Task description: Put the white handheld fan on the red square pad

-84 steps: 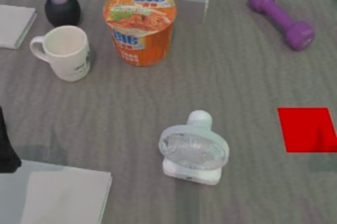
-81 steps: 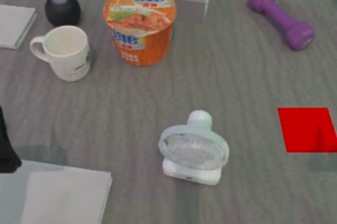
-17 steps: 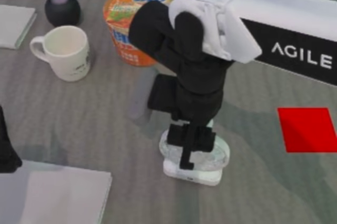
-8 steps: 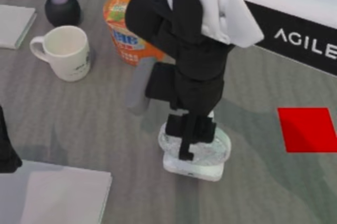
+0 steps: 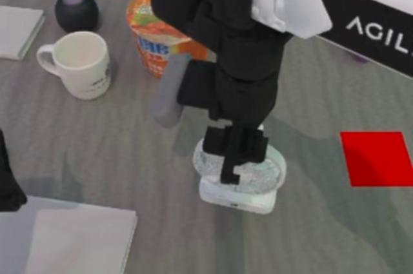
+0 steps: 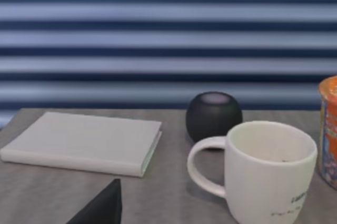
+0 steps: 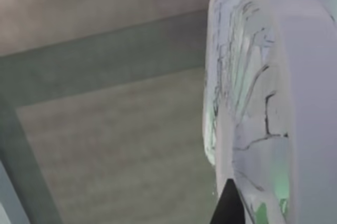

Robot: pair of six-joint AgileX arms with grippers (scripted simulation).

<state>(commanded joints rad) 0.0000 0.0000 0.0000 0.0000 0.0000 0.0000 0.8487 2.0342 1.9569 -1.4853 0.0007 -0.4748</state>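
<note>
The white handheld fan lies near the table's middle, its round grille head up and its rectangular base toward the front edge. My right gripper reaches down from above and is shut on the fan's head; the stub handle is hidden under the arm. In the right wrist view the fan's grille fills the right part of the frame beside one dark fingertip. The red square pad lies bare at the table's right edge, well apart from the fan. My left gripper rests open at the left edge.
A white mug, an orange noodle cup and a black ball stand at the back left. A white book lies at the far left, and a pale flat sheet lies at the front left.
The right arm came in over the fan and closed on it. In the last second the fan has shifted slightly up and away from the front edge with the gripper.
</note>
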